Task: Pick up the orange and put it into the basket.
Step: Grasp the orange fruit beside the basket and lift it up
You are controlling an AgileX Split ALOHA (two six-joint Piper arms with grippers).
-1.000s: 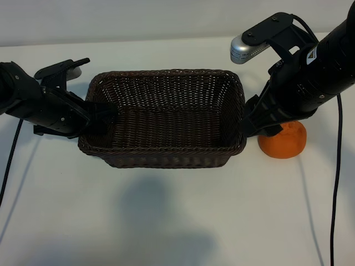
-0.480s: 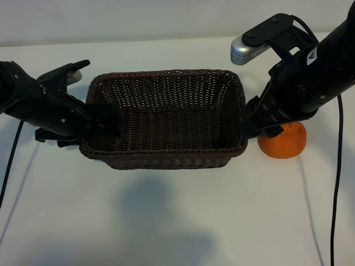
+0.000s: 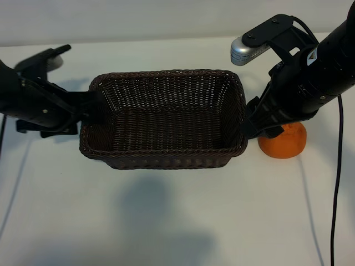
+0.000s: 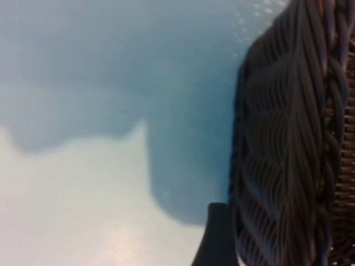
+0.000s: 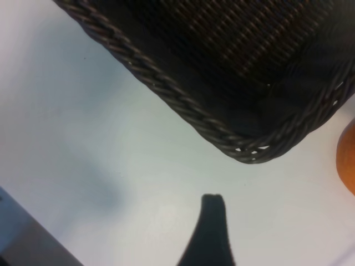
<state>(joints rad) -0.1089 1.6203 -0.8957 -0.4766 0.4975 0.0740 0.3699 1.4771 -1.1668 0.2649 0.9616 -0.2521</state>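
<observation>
The dark brown woven basket stands in the middle of the white table. The orange lies on the table just beyond the basket's right end, partly hidden by my right arm. My right gripper hangs open between the basket's right wall and the orange, holding nothing. Its wrist view shows one finger, the basket's corner and a sliver of the orange. My left gripper is open astride the basket's left wall. One finger lies next to the wicker.
Bare white table spreads in front of the basket. A black cable trails down the right side. The silver camera on the right wrist sticks out above the basket's back right corner.
My left gripper has opened, let go of the basket's left wall and drawn back to the left. The right arm and the orange have not moved.
</observation>
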